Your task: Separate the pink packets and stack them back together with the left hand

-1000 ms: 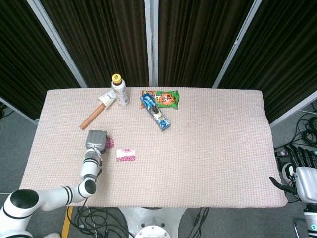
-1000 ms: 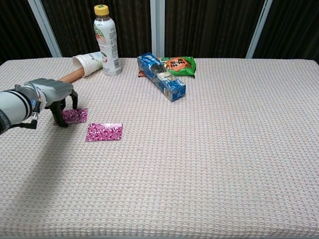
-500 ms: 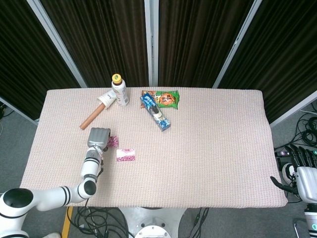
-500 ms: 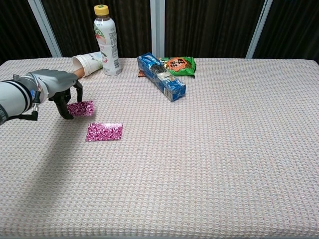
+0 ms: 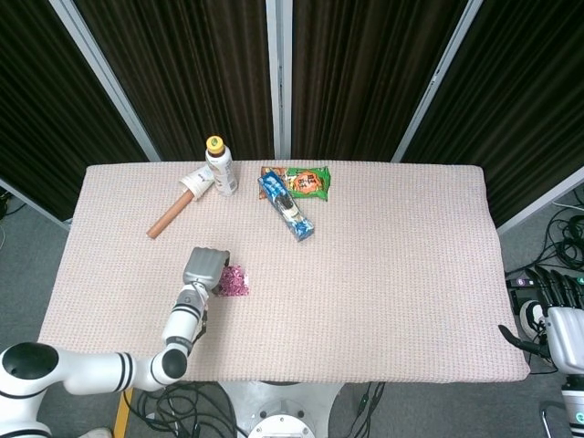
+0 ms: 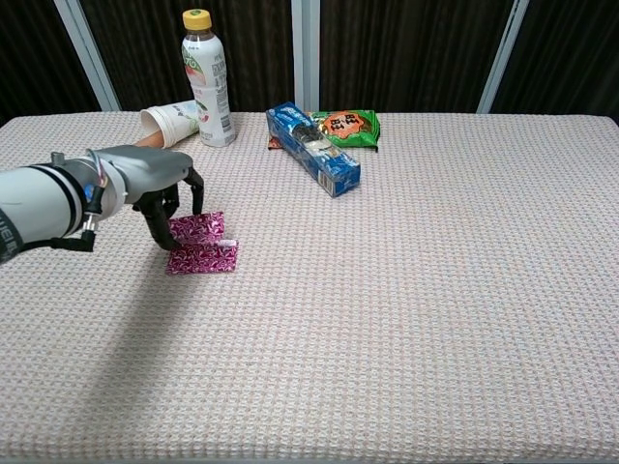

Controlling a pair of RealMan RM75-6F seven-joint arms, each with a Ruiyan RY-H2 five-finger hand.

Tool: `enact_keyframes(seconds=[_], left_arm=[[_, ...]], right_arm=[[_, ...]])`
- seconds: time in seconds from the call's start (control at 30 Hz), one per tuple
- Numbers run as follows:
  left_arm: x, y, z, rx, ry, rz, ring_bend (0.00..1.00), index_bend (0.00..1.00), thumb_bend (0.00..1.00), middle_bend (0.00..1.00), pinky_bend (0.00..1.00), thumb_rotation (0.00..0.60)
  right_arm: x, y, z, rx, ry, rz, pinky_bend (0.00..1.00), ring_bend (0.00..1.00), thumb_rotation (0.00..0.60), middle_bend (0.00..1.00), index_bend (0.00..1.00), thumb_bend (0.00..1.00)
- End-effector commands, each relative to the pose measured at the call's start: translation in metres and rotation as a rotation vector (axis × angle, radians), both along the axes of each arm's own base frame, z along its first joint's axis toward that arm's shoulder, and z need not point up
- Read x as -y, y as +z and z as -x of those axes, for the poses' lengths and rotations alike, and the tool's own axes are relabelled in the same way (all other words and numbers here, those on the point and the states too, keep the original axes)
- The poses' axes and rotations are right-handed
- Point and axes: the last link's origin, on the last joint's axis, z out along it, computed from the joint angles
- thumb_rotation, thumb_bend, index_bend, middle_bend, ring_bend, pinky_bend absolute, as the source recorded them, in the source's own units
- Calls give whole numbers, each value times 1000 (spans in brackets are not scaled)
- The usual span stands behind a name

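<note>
The left hand (image 6: 160,193) hangs low over the table (image 6: 435,290), fingers curled downward and pinching the upper pink packet (image 6: 198,228) at its left edge. That packet sits over the lower pink packet (image 6: 205,259), overlapping its far part, so the two look nearly stacked; holding the top one by its edge lets the hand set it flat on top of the one beneath. Judging from this, the restacking step is close to finished, though release is not yet made. Whether the upper packet already rests fully on the lower one or is held slightly above it cannot be told from the chest view.

In the head view the two packets merge into one pink patch (image 5: 234,281) just beside the hand (image 5: 204,268), and their edges cannot be separated. The hand's palm hides its fingertips there.

The right hand (image 5: 558,330) sits off the table's right edge, partly cut by the frame; its fingers appear apart and empty.

At the far side stand a bottle (image 6: 207,79), a tipped paper cup (image 6: 171,123), a blue snack pack (image 6: 314,149) and a green packet (image 6: 346,127), all well apart from the work.
</note>
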Motion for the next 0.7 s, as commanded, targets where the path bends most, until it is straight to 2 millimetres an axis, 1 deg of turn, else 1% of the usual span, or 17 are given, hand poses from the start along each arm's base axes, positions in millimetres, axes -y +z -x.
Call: enact_keyframes(seconds=[0.03,0.17,0.37,0.5,0.7], left_arm=[[4,-5,-9,0,-9,15,871,466,260,897,905,600],[9,-12,-14,-28,-18,32,872,463,260,897,906,600],[13,-20,-17,-54,-24,35,871,460,260,896,906,600],[13,-23,-18,-63,-18,36,871,459,260,896,905,600],[11,-27,-17,-75,-4,35,872,458,260,896,905,600]], right_arm=[[0,0,0,1,-2,1,0,0,439,57,94,88],[-2,0,2,2,-9,2,0,0,436,57,94,90],[-2,1,3,4,-9,3,0,0,440,57,94,88],[-2,1,4,5,-12,4,0,0,446,58,94,87],[-2,1,6,8,-13,5,0,0,441,57,94,88]])
